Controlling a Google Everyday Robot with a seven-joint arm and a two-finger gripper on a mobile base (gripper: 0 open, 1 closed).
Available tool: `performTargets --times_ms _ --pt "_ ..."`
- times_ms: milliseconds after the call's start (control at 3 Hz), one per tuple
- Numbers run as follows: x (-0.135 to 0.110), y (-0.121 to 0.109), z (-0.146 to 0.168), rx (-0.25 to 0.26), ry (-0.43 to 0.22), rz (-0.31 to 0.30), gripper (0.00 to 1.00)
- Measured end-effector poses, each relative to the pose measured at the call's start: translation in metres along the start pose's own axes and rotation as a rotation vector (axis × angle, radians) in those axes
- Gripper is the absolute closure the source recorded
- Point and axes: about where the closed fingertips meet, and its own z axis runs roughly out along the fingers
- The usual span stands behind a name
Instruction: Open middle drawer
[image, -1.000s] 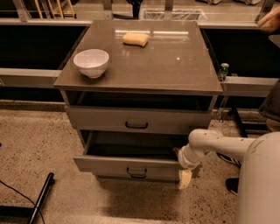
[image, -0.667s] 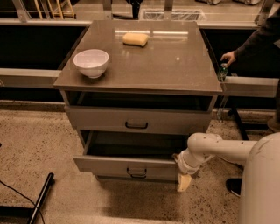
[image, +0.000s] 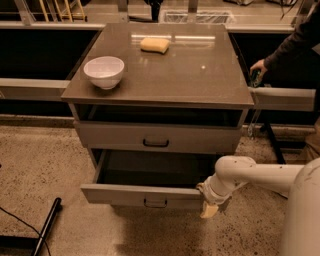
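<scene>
The middle drawer (image: 125, 195) is a grey-brown flat front with a small dark pull handle (image: 155, 203). It stands pulled well out of the cabinet, and its dark inside shows from above. My gripper (image: 209, 202) is at the right end of that drawer's front, at the end of my white arm (image: 250, 175), which reaches in from the right. It is right against the front's corner. The upper drawer (image: 156, 137) above it is only slightly out. The lowest drawer is hidden under the open one.
A white bowl (image: 104, 71) and a yellow sponge (image: 154, 45) sit on the cabinet top (image: 200, 75). A person's arm and hand (image: 260, 66) reach in at the right by a grey rail (image: 282, 98). A dark pole and cable (image: 47, 227) lie on the speckled floor at the left.
The middle drawer has come a little further out, with my gripper staying at its right end. The person's hand has come in at the right.
</scene>
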Motion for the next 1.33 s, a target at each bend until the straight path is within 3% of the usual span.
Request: performTargets --times_ms 333,1000,1333 --pt "0.0019 0.0000 0.0019 -0.001 -0.004 -0.004 0.40" --pt "0.0059 0.0072 0.0091 -0.005 -0.017 -0.014 0.00" --pt "0.0059 0.0073 0.0091 -0.005 -0.017 -0.014 0.00"
